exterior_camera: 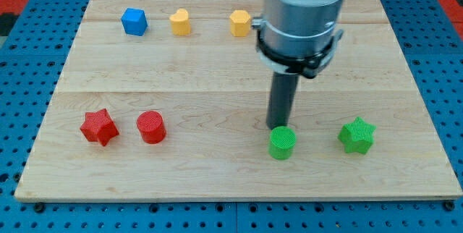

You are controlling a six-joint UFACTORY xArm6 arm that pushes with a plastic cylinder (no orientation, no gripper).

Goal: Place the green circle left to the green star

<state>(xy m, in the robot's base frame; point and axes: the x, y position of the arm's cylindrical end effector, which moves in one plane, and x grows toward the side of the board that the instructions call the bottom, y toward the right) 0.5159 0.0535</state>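
Observation:
The green circle (282,143) sits on the wooden board at the lower right of middle. The green star (357,135) lies to its right, about a block's width away. My tip (278,126) stands just above the green circle's top-left edge, touching it or nearly so. The rod rises from there into the grey arm body (302,16).
A red star (98,126) and a red circle (151,126) lie at the lower left. A blue block (134,22), a yellow heart-like block (180,22) and a yellow hexagon (240,23) line the top. The board's bottom edge (239,195) is close below the green blocks.

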